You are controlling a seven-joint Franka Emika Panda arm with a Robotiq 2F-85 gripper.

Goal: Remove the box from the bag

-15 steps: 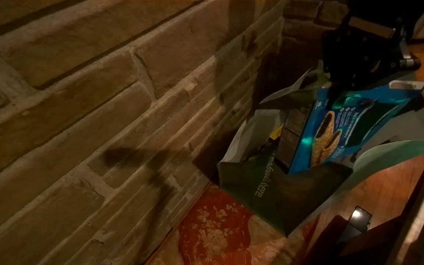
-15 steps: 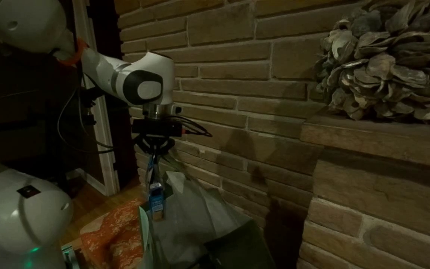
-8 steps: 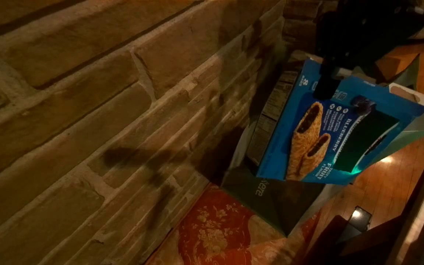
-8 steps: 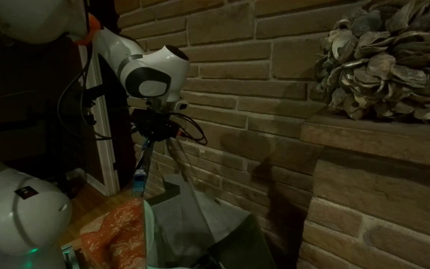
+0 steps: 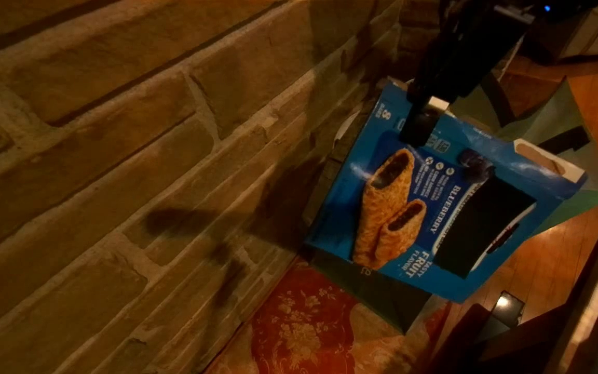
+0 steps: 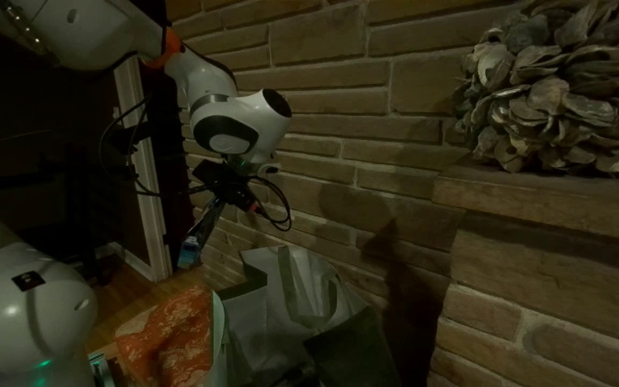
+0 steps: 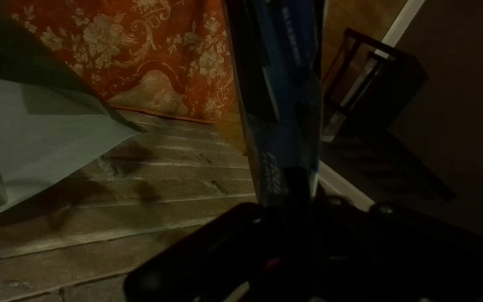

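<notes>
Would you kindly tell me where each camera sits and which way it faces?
In an exterior view: high beside the tan stone wall, looking down on the flat blue snack carton and soft green shopping bag; black end effector shows.
In an exterior view: out from that wall, facing it and a grey shell cluster; white robot arm shows.
Wrist view: at the arm's end, looking past the carton toward wall and orange floral cloth; end effector at bottom.
Both exterior views share carton, bag, cloth, wall.
</notes>
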